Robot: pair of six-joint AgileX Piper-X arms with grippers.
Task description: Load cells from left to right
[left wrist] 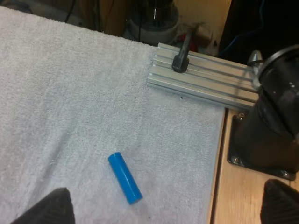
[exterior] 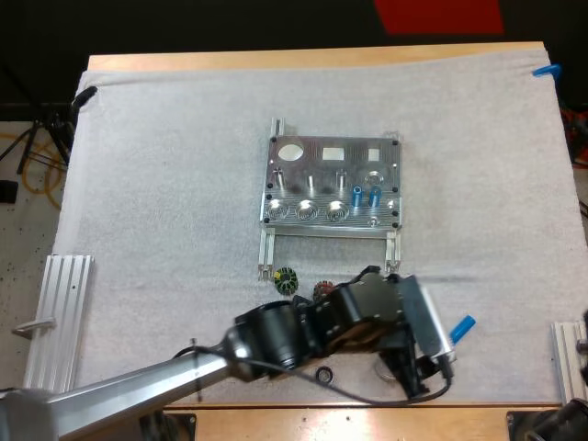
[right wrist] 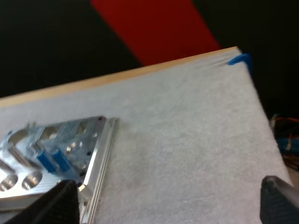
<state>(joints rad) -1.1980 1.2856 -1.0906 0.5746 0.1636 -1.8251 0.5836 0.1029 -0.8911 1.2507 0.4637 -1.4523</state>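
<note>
One loose cell (left wrist: 124,178) lies flat on the mat (left wrist: 70,93), long axis slanting toward the mat's right edge; your left gripper (left wrist: 166,207) hangs over it, fingers released and clear; bare mat all round it; a rail (left wrist: 205,81) and the mat edge near; your right gripper (right wrist: 170,205), released, is by the fixture (right wrist: 70,144).

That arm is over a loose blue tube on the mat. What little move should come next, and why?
Probably lower the left gripper onto the blue cylinder and close. Its fingers stand open, the cylinder lies loose on the mat just ahead, and the fixture seems to have empty sockets.
</note>
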